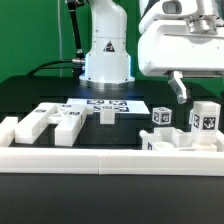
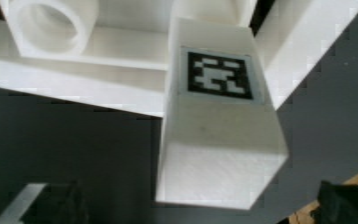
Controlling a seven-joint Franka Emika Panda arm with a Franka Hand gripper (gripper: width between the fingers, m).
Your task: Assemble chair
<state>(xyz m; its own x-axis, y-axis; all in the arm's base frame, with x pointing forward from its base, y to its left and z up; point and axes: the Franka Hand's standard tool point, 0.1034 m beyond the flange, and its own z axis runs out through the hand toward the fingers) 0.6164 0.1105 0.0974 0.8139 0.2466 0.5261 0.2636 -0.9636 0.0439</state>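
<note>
White blocky plastic chair bar (image 2: 220, 150) lies below your fingers (image 2: 34, 203), which stand wide apart, likely centred so they can close across its narrow sides.

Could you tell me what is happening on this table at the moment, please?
The robot arm's claw hangs open and empty above the white chair pieces on the exterior view's right. Its wrist camera looks down on a long tagged bar beside a piece with a round hole. More loose pieces lie on the exterior view's left; nothing resembling a chair stands yet.
</note>
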